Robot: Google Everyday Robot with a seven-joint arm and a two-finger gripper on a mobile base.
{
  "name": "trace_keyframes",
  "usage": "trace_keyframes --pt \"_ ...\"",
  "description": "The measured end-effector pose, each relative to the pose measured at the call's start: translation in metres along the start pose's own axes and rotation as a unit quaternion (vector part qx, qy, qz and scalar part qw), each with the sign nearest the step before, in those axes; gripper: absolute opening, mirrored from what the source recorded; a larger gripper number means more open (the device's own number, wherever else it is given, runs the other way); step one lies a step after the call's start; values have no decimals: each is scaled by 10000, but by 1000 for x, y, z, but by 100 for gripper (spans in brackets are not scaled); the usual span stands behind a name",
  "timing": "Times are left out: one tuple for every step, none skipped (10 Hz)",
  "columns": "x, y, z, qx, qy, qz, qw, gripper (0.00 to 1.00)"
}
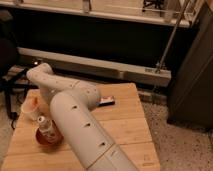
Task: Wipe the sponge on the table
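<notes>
From here the arm [75,120] fills my view. It bends over the left half of the tabletop [125,127], and its own links hide the pincer somewhere down behind them. I cannot tell whether the pincer is spread, closed or clamped on anything. I cannot see the sponge either; my guess is it lies behind the arm on that same left side.

A red bowl [39,141] with a bottle [45,126] standing in it and a cup [30,107] crowd the left edge, and a dark bar [107,101] lies just right of the arm. Any wiping stroke needs the sponge flat, with light, even pressure. I judge short passes along the open planks toward the right are safest, stopping short of the bowl, the cup and the bar.
</notes>
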Motion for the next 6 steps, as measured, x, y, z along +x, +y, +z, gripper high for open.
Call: trace_keyframes --pt "8 -2 -2 5 33 -5 10000 23" --pt "13 -4 -3 7 49 -5 10000 23" --pt "18 -5 -4 10 54 9 10000 23" --pt "24 -2 -6 18 46 61 10000 23" --pt "29 4 -6 13 30 136 9999 23" --pt "35 16 -7 -7 24 244 9997 23"
